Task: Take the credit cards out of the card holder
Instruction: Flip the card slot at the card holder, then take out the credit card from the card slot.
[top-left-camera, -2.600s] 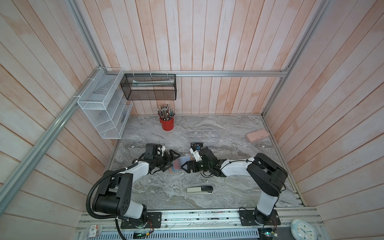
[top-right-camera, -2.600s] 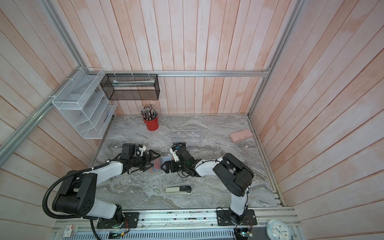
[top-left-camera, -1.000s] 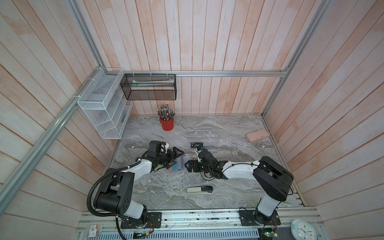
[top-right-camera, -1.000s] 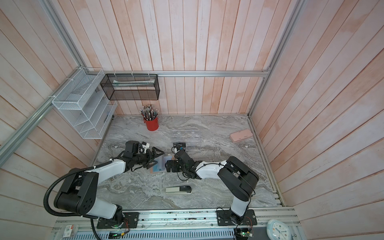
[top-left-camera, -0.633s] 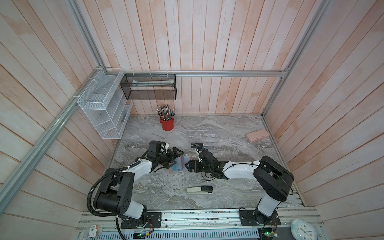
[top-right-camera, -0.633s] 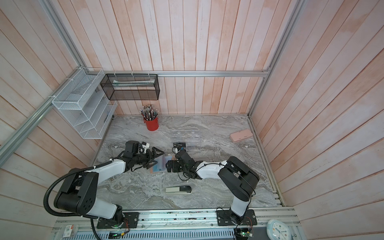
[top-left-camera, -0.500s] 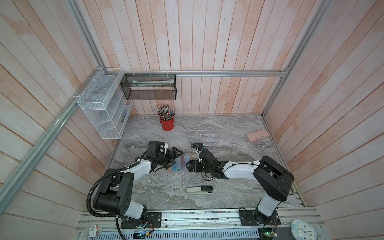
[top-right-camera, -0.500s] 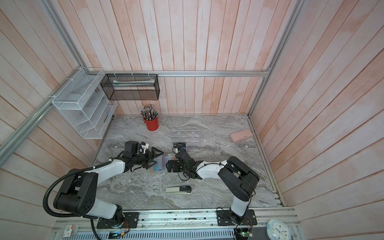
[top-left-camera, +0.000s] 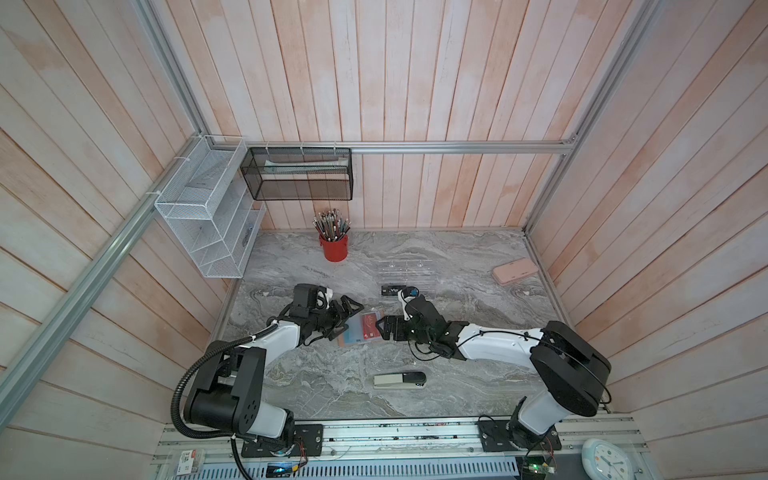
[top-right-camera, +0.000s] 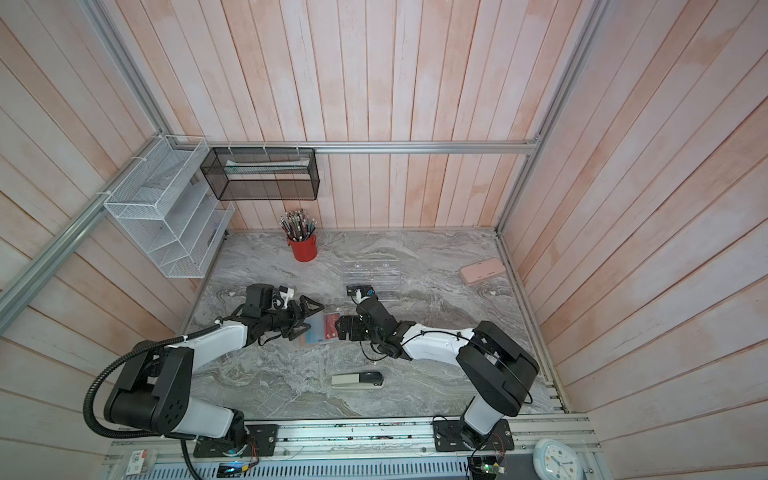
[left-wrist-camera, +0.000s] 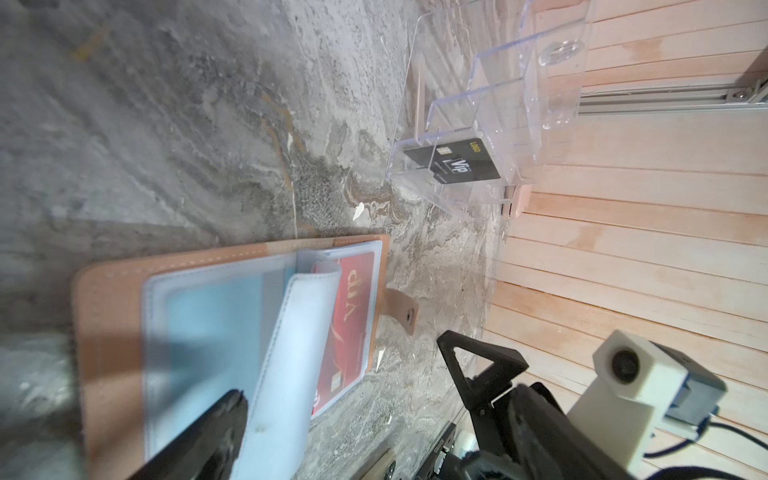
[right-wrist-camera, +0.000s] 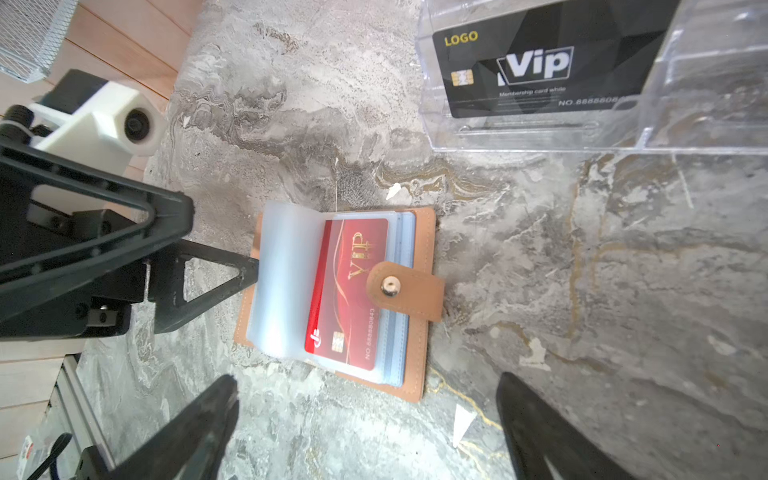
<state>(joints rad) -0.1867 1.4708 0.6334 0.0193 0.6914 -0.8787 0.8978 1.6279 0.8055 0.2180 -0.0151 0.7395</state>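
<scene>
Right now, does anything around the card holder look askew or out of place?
Nothing spilled or damaged. The card holder lies open, but its snap tab curls over the edge of the red card, and one clear sleeve stands curled up, not flat.

Grey marble surface (top-left-camera: 478, 299). Red cup of pencils (top-left-camera: 333, 250) at back. Clear acrylic rack (top-left-camera: 405, 272) mid-back. Pink rounded case (top-left-camera: 515, 271) by right wall. Stapler (top-left-camera: 400, 380) front centre. White wire shelf (top-left-camera: 208, 220) and black mesh basket (top-left-camera: 297, 174) wall-mounted.

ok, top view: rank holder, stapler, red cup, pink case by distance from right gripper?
1. Holder, just ahead of the right gripper.
2. Stapler, near edge.
3. Red cup, back wall.
4. Pink case, back right.
</scene>
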